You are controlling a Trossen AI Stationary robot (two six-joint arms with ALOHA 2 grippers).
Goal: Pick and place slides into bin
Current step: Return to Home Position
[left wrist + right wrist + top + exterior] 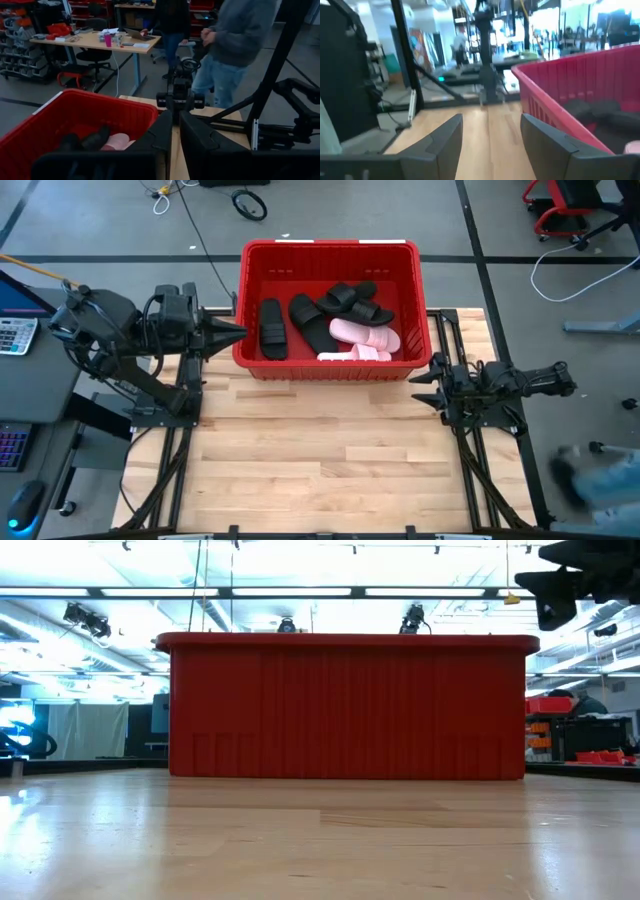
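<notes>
The red bin (330, 260) stands at the table's far middle; the low view shows its ribbed near wall (345, 710). Inside lie several slides: black ones (272, 328) (312, 322) (357, 300) and two pale pink ones (366, 334) (356, 355), also visible in the left wrist view (117, 141). My left gripper (240, 332) is shut and empty, pointing at the bin's left wall from just outside it. My right gripper (418, 385) is open and empty, just off the bin's near right corner, its fingers (445, 145) spread over bare table beside the bin wall (560, 110).
Bare wooden tabletop (320, 470) stretches from the bin to the near edge. The arms' frames (160, 420) (490, 440) stand at the table's sides. People (235, 45) stand beyond the table's right side. A calculator (15, 335) lies off the table at the left.
</notes>
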